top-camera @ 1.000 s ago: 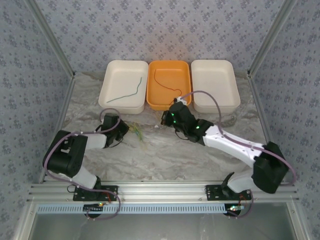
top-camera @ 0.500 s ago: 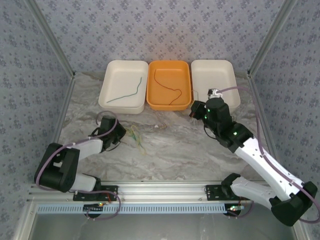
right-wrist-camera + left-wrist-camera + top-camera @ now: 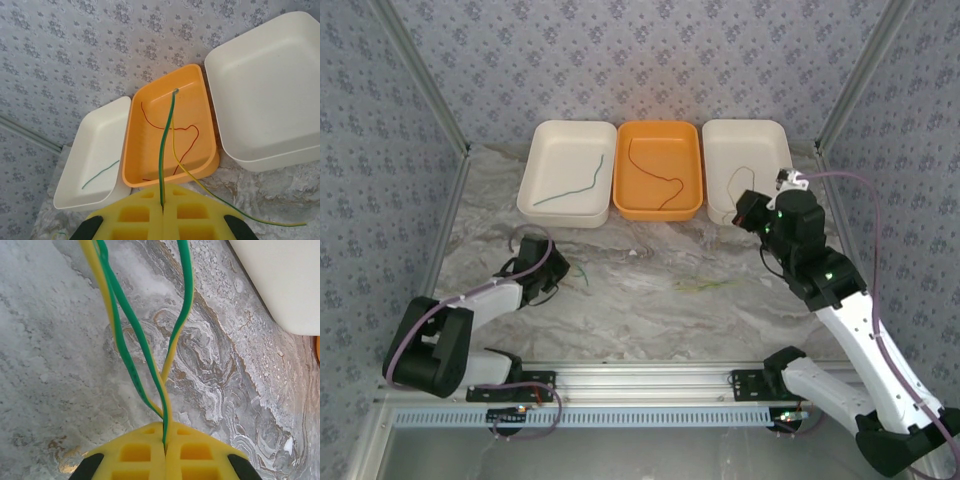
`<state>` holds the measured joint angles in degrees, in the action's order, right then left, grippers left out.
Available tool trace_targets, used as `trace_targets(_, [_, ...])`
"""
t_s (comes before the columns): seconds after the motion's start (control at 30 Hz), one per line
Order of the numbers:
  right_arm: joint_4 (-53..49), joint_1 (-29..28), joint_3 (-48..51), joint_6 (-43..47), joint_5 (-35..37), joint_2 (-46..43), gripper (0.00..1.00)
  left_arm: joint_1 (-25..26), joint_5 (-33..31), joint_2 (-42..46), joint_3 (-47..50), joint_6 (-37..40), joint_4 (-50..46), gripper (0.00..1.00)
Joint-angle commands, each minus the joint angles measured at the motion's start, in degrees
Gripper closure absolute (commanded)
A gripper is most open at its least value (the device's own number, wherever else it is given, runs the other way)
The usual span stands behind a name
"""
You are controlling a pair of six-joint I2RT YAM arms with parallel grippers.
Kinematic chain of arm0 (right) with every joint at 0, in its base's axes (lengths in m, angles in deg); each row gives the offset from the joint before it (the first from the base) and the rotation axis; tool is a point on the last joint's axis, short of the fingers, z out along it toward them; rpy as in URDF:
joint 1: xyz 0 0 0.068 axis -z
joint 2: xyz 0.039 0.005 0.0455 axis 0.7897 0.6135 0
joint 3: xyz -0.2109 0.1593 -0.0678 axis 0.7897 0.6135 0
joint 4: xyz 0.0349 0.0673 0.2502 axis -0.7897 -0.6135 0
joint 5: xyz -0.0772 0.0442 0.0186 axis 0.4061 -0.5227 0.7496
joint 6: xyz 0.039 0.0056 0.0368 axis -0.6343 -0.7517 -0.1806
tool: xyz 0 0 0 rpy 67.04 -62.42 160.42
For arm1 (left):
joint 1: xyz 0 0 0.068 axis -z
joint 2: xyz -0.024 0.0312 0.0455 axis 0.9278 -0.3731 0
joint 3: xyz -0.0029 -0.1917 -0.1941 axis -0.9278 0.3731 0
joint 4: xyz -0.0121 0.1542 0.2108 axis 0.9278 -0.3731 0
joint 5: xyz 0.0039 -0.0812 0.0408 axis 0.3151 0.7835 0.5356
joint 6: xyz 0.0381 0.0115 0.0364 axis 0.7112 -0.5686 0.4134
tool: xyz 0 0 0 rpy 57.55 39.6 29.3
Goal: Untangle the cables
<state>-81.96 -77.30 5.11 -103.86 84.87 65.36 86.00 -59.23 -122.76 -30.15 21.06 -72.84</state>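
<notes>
A marble table (image 3: 640, 320) carries three trays along its far edge. The left white tray (image 3: 555, 150) holds the dark green cable (image 3: 575, 186), the orange tray (image 3: 685, 145) the dark red cable (image 3: 672, 181), and the right white tray (image 3: 765, 150) stands beside them. The right gripper (image 3: 162, 206) hangs at that tray's near edge, jaws pressed together on a green-and-yellow strand (image 3: 161, 150) that rises from them. The left gripper (image 3: 165, 437) sits low over the table's left side – jaws clamped on a looped green-and-yellow cable (image 3: 132, 365). Faint yellowish strands (image 3: 705, 286) lie loose on the marble between the arms.
</notes>
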Motion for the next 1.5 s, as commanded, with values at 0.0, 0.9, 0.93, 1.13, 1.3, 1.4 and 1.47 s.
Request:
trace_targets(0.0, [-1.37, 0.04, -2.92, 1.28, -4.58, 1.72, 1.0, 0.43, 1.08, -0.73, 0.36, 1.03, 1.56, 1.0])
trace_targets(0.9, [-2.87, -9.06, -21.81, 2.23, -7.53, 15.9, 1.0, 31.57, 8.38, 8.48, -6.73, 23.74, 10.7, 0.49])
trace_targets(0.93, [-2.77, -9.28, -22.34, 0.85, -7.56, 16.36, 1.0, 33.08, 7.95, 7.4, -7.14, 24.7, 11.03, 0.47])
trace_targets(1.13, [-3.07, -10.13, -24.92, -0.22, -8.75, 18.29, 1.0, 37.9, -1.85, -0.2, -9.75, 31.25, 8.35, 0.35])
trace_targets(1.3, [-3.98, -10.49, -25.46, -0.32, -9.82, 19.04, 1.0, 37.31, -13.28, -0.82, -9.32, 36.38, 4.6, 0.26])
trace_targets(1.4, [-4.42, -10.49, -25.39, -0.39, -10.65, 19.47, 1.0, 35.99, -12.45, -2.12, -9.69, 39.51, 3.8, 0.22])
trace_targets(1.47, [-4.43, -10.36, -25.42, -0.5, -11.51, 19.78, 1.0, 34.58, -9.0, -4.33, -10.18, 41.84, 4.04, 0.22])
